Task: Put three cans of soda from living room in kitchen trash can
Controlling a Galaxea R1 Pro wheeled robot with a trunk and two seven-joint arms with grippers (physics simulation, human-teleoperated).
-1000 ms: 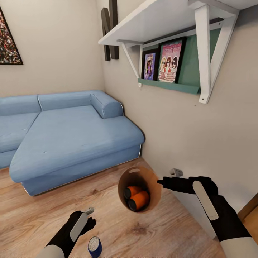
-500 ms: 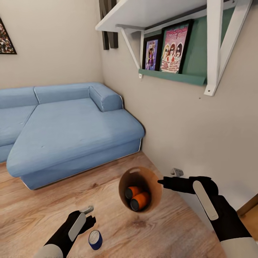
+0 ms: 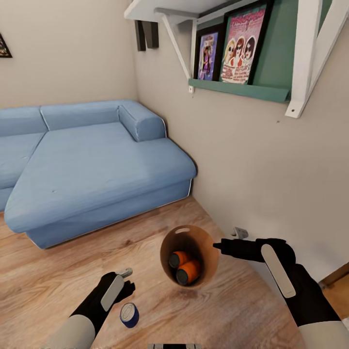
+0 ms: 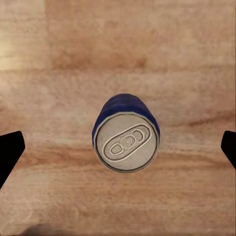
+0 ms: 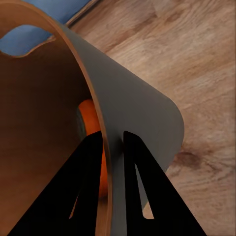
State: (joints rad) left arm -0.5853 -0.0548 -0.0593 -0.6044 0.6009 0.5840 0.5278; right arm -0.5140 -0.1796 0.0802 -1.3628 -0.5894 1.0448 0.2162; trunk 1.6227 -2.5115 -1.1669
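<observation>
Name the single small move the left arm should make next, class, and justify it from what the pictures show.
Probably lower the left gripper straight down around the blue soda can. The can stands upright on the wood floor, centred between the open fingers, not yet gripped. Two orange cans already lie in the trash can, whose wall the right gripper pinches.

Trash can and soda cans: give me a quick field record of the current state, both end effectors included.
trash can: held off the floor, tilted, right end effector pinching its wall
orange cans: two, lying inside the trash can
blue can: upright on the wood floor, outside the trash can
left end effector: open, above the blue can, fingers either side, not touching
nearby: blue sofa, wall shelf
</observation>
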